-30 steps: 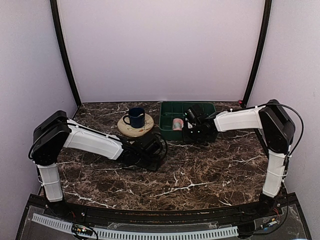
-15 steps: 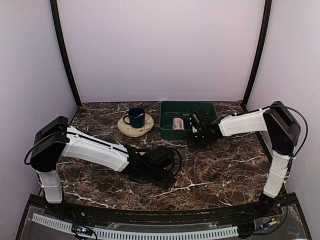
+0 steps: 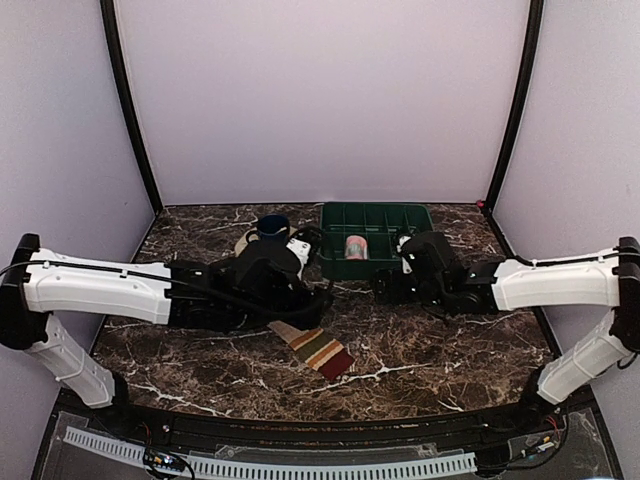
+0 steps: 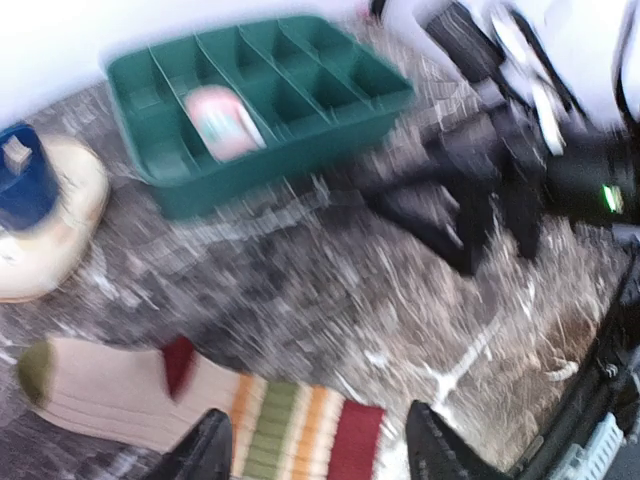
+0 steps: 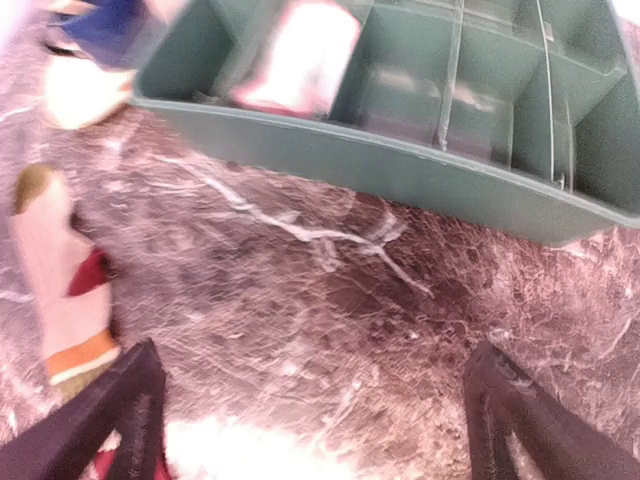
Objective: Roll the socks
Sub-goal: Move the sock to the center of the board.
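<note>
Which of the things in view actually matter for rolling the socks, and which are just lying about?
For the job:
- striped sock, lying flat, not yet rolled
- pink sock, already rolled, sitting in a tray compartment

Lying about:
- green divided tray, which only holds the pink sock
- blue mug
- tan coaster under the mug

Left arm (image 3: 100,290) hides one end of the striped sock (image 3: 318,351); blur leaves the pink roll (image 4: 222,122) perhaps a sock.

Marble table (image 3: 430,350), striped sock (image 3: 315,348), green tray (image 3: 375,206), coaster (image 4: 60,215)
</note>
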You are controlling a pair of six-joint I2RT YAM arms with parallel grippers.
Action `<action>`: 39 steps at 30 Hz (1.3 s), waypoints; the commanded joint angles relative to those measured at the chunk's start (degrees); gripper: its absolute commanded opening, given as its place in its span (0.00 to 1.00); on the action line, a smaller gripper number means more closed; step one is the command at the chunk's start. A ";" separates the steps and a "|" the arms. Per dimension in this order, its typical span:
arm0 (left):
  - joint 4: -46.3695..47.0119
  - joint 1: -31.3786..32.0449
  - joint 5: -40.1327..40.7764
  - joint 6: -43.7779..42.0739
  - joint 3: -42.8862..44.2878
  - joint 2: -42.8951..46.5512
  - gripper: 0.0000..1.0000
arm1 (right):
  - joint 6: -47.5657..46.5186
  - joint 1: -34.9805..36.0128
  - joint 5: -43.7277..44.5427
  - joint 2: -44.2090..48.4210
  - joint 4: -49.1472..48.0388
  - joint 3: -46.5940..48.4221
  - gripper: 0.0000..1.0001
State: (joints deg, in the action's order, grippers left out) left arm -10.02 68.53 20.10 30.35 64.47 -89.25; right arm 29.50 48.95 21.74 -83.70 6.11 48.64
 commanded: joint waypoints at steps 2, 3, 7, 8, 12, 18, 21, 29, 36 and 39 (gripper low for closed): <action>12.76 -0.32 19.77 -11.50 -13.05 8.66 0.75 | -1.52 2.75 8.20 11.67 -27.45 -14.69 1.00; 15.53 -1.04 20.33 -13.11 -15.37 9.88 0.77 | -0.59 2.73 9.16 13.48 -34.29 -18.59 1.00; 17.11 -6.77 17.52 -12.35 -19.84 12.35 0.81 | 1.67 1.07 3.49 14.29 -47.53 -23.54 0.99; 15.41 -8.63 16.40 -10.92 -19.90 12.49 0.81 | 0.73 1.06 1.07 13.40 -47.48 -22.72 0.93; 11.72 -12.97 12.42 -9.31 -18.97 11.01 0.80 | 2.24 1.47 -2.99 9.17 -41.32 -18.05 0.66; 3.35 -18.87 6.40 -3.84 -12.84 2.78 0.79 | 11.63 3.59 -3.61 0.40 -14.21 -2.85 0.58; 0.21 -21.25 3.71 -1.70 -10.53 -0.46 0.79 | 16.35 5.47 -5.24 -2.72 -8.55 0.09 0.57; -3.77 -26.48 -1.86 0.62 -9.04 -3.93 0.81 | 31.56 13.07 -3.97 -5.02 3.19 2.66 0.54; -0.23 -27.54 -4.58 0.83 -11.19 -5.02 0.82 | 41.51 19.70 -4.34 -6.74 8.54 4.77 0.55; 0.95 -27.66 -4.10 0.26 -10.94 -6.47 0.82 | 44.66 21.15 -4.33 -9.14 11.77 6.97 0.55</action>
State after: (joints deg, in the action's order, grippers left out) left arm -10.74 41.19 17.12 30.57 54.28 -94.45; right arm 66.94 68.16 17.34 -89.95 13.04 52.18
